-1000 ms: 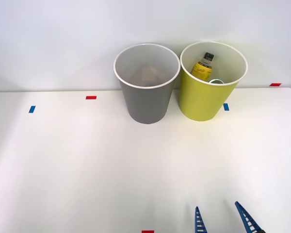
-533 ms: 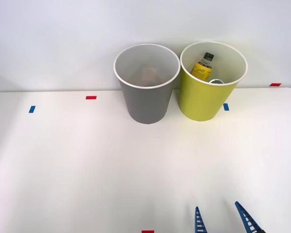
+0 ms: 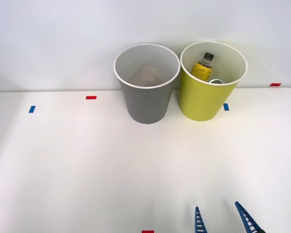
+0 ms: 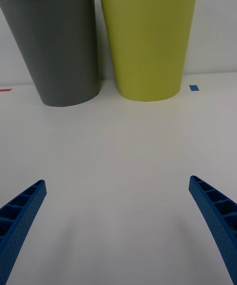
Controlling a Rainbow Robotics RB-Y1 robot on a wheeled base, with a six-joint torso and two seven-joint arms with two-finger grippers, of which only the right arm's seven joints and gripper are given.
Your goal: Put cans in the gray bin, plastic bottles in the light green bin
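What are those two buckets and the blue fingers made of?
The gray bin and the light green bin look like smooth matte plastic: even color, thin white rims. The right gripper has open fingers, likely molded plastic, judging by their ribs.

A white table (image 3: 87,165) bears small red tape marks (image 3: 90,97) and blue tape marks (image 3: 32,109).

The yellow bottle (image 3: 203,67) is showing just its black cap and upper label above the rim of the light green bin (image 3: 203,99), whose wall is hiding the rest. A faint brownish thing (image 3: 148,74) inside the gray bin (image 3: 146,99) is staying too indistinct to identify. The picture's lower edge is cutting off the right gripper (image 3: 221,221) behind its fingertips.
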